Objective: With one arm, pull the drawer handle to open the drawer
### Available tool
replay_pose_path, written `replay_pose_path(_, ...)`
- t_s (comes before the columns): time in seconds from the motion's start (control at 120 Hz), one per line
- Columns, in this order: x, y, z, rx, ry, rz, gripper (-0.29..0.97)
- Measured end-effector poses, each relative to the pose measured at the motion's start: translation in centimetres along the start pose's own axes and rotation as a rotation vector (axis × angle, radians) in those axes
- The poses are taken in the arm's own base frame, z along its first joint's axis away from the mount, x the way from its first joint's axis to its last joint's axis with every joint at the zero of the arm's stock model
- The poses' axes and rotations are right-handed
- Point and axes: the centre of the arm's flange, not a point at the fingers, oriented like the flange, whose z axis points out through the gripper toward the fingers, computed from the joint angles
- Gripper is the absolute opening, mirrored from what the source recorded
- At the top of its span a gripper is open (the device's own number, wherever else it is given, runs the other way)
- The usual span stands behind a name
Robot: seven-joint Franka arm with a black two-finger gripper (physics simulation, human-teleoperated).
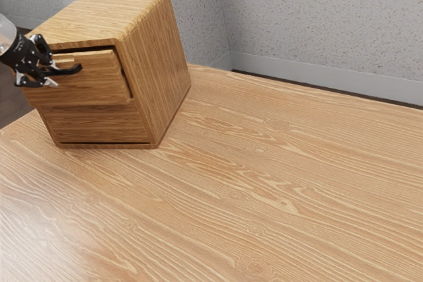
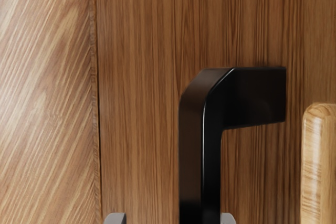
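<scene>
The drawer (image 1: 82, 84) is the top one in the wooden cabinet (image 1: 145, 51) on the worktop (image 1: 264, 183), and it sticks out a little. Its black handle (image 1: 71, 69) lies sideways across the drawer's front. My gripper (image 1: 51, 70) reaches in flat at the cabinet's front, fingers apart, with the handle between them.

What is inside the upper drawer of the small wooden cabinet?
Only a dark gap above the slightly open upper drawer shows; the top of the wooden cabinet hides its inside.
</scene>
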Motion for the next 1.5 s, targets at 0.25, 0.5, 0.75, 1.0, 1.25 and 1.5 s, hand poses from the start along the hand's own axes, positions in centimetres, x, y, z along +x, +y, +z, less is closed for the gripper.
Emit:
replay_pose_path(0.25,-0.8,-0.5,-0.4,0.006,0.012,-0.011,0.14)
replay_pose_path(0.5,-1.1,-1.4,-0.7,0.017,0.022,-0.038,0.14)
replay_pose_path(0.75,-0.7,-1.9,-1.3,0.015,0.040,-0.060,0.14)
replay_pose_path(1.0,-1.6,-2.7,-2.1,0.013,0.063,-0.089,0.14)
replay_pose_path(1.25,-3.3,-3.1,-2.2,0.013,0.061,-0.087,0.14)
replay_pose_path(1.5,-3.3,-4.0,-2.7,0.010,0.086,-0.117,0.14)
